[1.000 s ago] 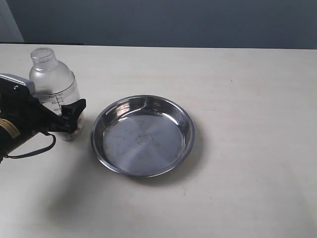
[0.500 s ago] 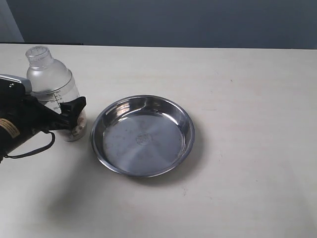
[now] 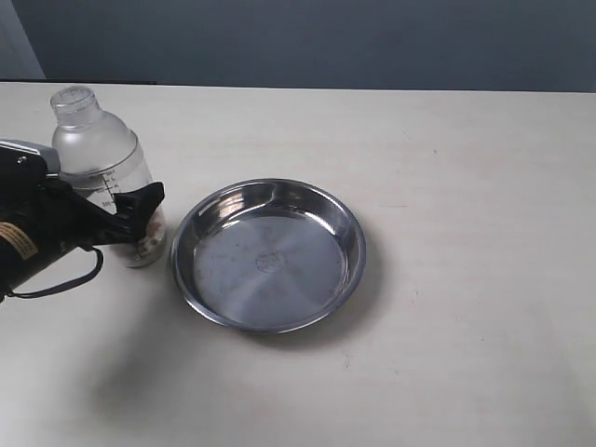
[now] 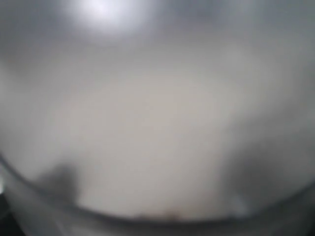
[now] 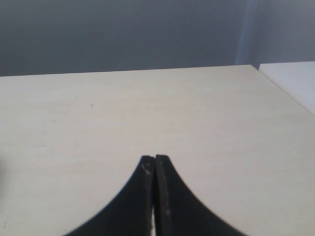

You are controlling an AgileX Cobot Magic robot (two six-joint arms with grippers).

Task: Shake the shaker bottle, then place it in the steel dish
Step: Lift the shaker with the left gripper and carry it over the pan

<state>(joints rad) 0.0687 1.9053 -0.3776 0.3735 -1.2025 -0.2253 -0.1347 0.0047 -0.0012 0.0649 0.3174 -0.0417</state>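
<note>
The shaker bottle (image 3: 98, 154), frosted clear plastic with a domed top and brown bits at its bottom, stands near the table's left edge, just left of the steel dish (image 3: 357, 244). My left gripper (image 3: 130, 207) reaches in from the left and is shut on the bottle's lower body, with one black finger (image 3: 142, 201) across its front. In the left wrist view the blurred bottle (image 4: 147, 123) fills the frame and hides the jaws. The round shiny dish holds nothing. My right gripper (image 5: 154, 160) is shut over bare table and does not show in the exterior view.
The pale table (image 3: 466, 168) runs to a dark wall at the back. A black cable (image 3: 65, 279) loops under my left arm. In the right wrist view a white surface (image 5: 295, 81) borders the table's edge.
The bottle has shifted slightly in my left gripper: its cap has moved a little left and its base a little right, toward the dish. The dish has not moved.
</note>
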